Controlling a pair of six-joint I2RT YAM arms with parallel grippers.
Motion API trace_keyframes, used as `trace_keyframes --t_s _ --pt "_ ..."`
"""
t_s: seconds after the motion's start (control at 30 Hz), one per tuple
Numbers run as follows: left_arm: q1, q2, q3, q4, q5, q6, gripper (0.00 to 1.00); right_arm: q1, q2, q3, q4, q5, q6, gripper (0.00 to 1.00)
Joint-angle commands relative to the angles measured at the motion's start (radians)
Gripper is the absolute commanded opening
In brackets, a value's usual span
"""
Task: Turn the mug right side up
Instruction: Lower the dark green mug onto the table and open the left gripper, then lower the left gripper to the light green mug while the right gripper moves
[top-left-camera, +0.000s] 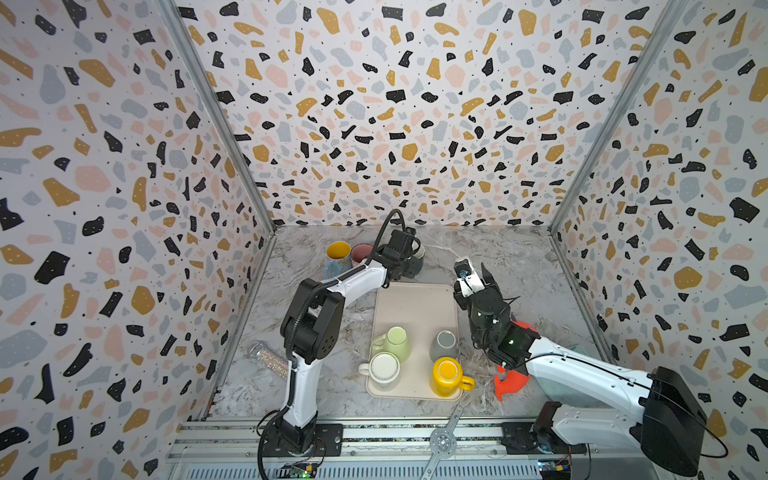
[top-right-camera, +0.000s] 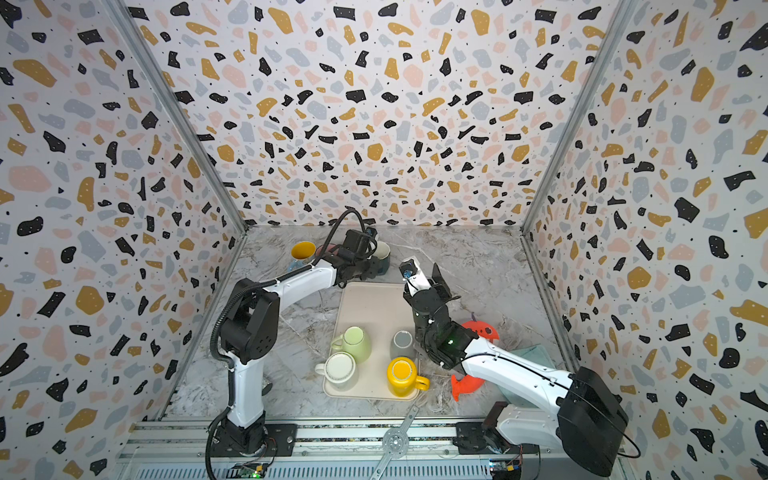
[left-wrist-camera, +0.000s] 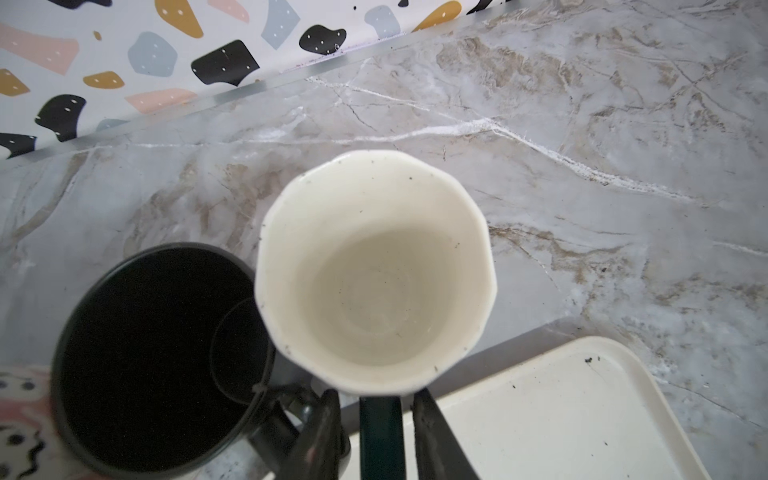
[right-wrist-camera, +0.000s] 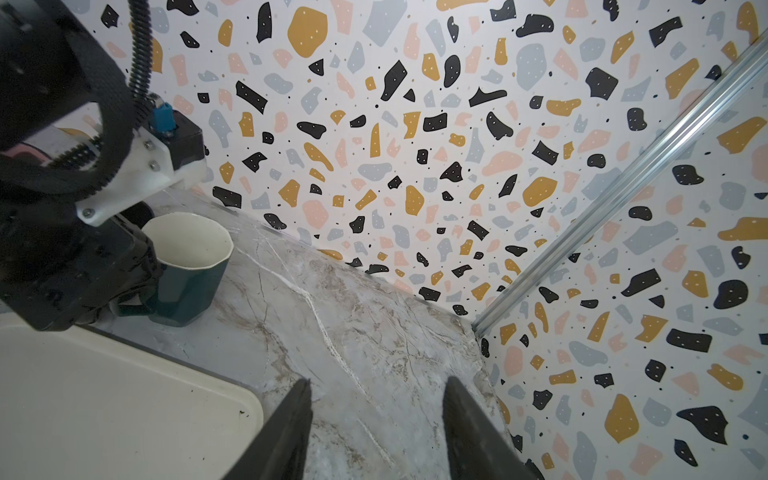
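1. Left end effector (left-wrist-camera: 376, 395): jaws parted, straddling the handle (left-wrist-camera: 381, 436) of teal mug (left-wrist-camera: 374, 270), gaps both sides.
2. Upright teal mug on surface (left-wrist-camera: 582, 208) beside tray (left-wrist-camera: 540, 415), directly ahead; axis vertical.
3. Right end effector (right-wrist-camera: 378, 380) open, empty, farther off.

Soft, even light fills the scene in both top views, leaving faint shadows on the marble tabletop (top-left-camera: 511, 266). Wide-angle lenses bow the terrazzo walls (top-left-camera: 104, 187); close to the left wrist camera, the teal mug (left-wrist-camera: 374, 270) shows small specks at its rim.
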Motion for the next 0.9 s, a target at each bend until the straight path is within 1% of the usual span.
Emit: trace_keyframes --t_s 0.0,0.2,0.37,0.43,0.5,0.6,0.7,0.8,0.87 --pt "-0.003 -0.085 -0.027 0.024 0.0 -0.017 0.31 -0.004 -0.029 0.013 -0.02 -0.002 0.031 0.53" --pt "-0.004 -0.276 -0.095 0.039 0.058 -0.046 0.32 -0.003 -0.037 0.017 -0.04 -0.021 0.064 0.53" --pt "-0.004 -0.473 -0.181 -0.008 0.068 -0.06 0.37 0.0 -0.035 0.039 -0.082 -0.067 0.12 0.53" --pt "-0.002 -0.544 -0.228 -0.037 0.062 -0.083 0.4 0.0 -0.028 0.048 -0.098 -0.096 0.148 0.53" --pt "0.002 -0.609 -0.281 -0.063 0.081 -0.127 0.43 0.002 -0.014 0.063 -0.115 -0.123 0.172 0.53" --pt "0.033 -0.696 -0.365 -0.079 0.214 -0.222 0.45 0.003 0.014 0.089 -0.143 -0.157 0.201 0.53" --pt "0.091 -0.768 -0.466 -0.06 0.337 -0.363 0.46 0.009 0.044 0.11 -0.161 -0.18 0.215 0.53" --pt "0.173 -0.837 -0.608 0.061 0.508 -0.583 0.46 0.015 0.056 0.119 -0.171 -0.191 0.223 0.53" --pt "0.223 -0.874 -0.696 0.144 0.577 -0.733 0.46 0.022 0.055 0.116 -0.173 -0.2 0.232 0.53"
